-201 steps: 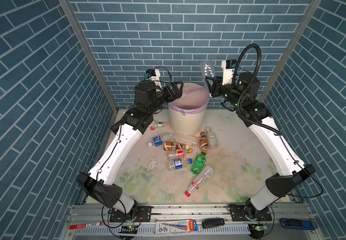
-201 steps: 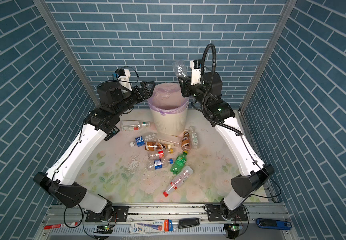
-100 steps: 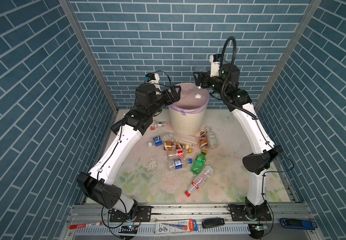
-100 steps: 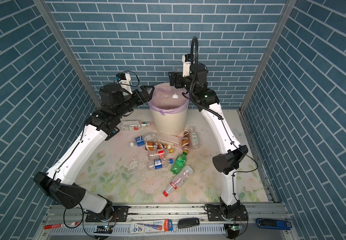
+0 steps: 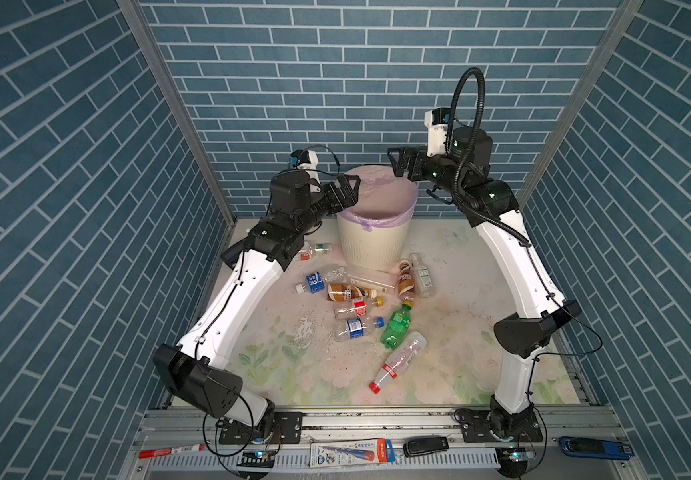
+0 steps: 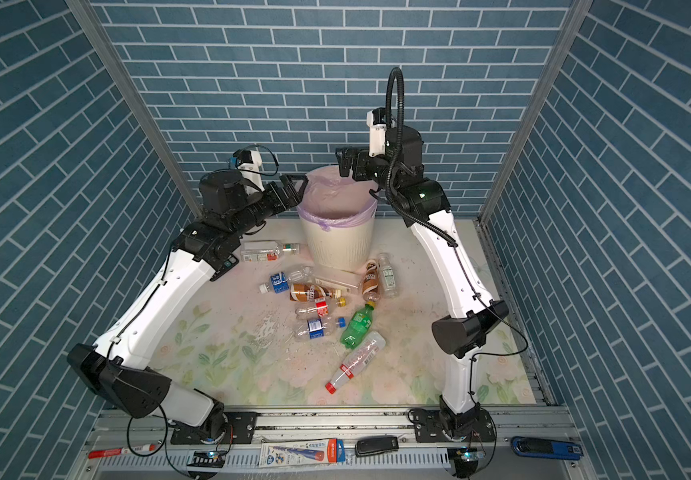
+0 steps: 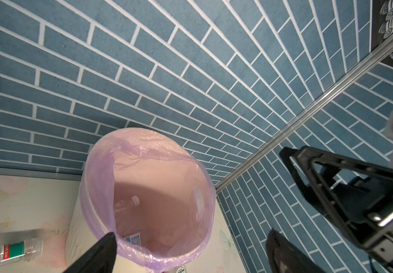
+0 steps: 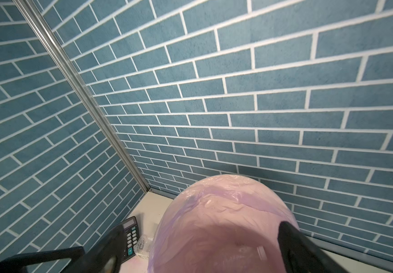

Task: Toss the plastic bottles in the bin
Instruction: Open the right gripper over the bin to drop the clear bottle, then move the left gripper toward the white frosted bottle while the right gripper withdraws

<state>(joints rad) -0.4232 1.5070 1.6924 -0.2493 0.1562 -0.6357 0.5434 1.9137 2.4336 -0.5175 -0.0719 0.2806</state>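
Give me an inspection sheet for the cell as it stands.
Surface: floral mat, pale flecks near the middle.
Job's things: bin upright at the back, lilac liner; white-capped bottle inside; about nine more lie on the mat, green bottle among them.
Clutter: calculator under the left arm; red marker and pen pack on the front rail.
Grippers: left gripper open, empty, at the bin's rim; right gripper open, empty, above the rim.
Cables: black hose loops over the right arm; no snag seen.
Surroundings: blue brick walls; nothing else seen.
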